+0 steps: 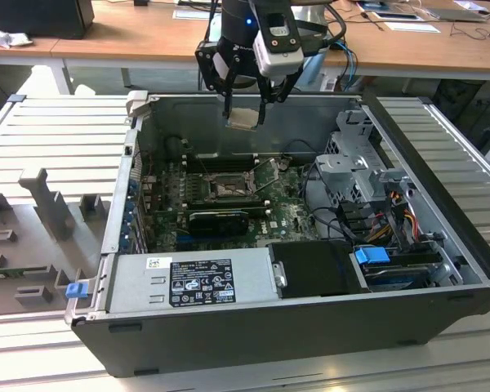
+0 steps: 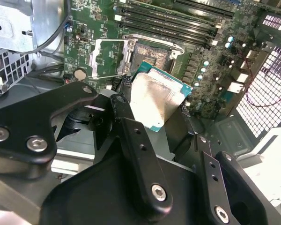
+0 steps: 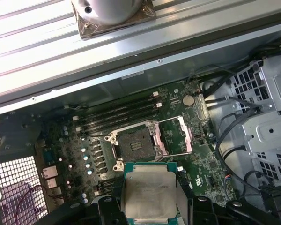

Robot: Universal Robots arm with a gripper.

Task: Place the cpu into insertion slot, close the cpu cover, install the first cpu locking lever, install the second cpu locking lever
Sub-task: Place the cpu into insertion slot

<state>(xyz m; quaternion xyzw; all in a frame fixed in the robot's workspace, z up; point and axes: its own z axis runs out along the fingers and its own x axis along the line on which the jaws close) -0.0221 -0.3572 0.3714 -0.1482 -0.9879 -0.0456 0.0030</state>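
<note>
Exterior view: gripper (image 1: pixel 245 116), fingers narrowed onto the cpu (image 1: pixel 242 120) and clamping it by two opposite edges. I log the chip as held in the air, touching nothing else, above the motherboard in the computer case (image 1: pixel 269 335). The socket (image 1: pixel 229 189) lies lower down on the motherboard (image 1: pixel 290 216), well apart from the chip and slightly toward the exterior view's left. The cpu cover (image 1: pixel 271 175) is swung open on the side of the socket toward the exterior view's right. This view gives me the height gap.

Second wrist view: the cpu (image 2: pixel 157 98) sits tilted between the black fingers (image 2: pixel 131 136), its green edge showing. The socket (image 2: pixel 152 55) is bare, and the cover (image 2: pixel 110 57) is laid back just beside it.

First wrist view: the cpu (image 3: pixel 149 197) is seen face-on, its edges roughly square to the socket (image 3: pixel 135 147), with no open board showing between the two. The open frame of the cover (image 3: pixel 174 136) touches the socket along one edge. I judge the chip not yet seated.
</note>
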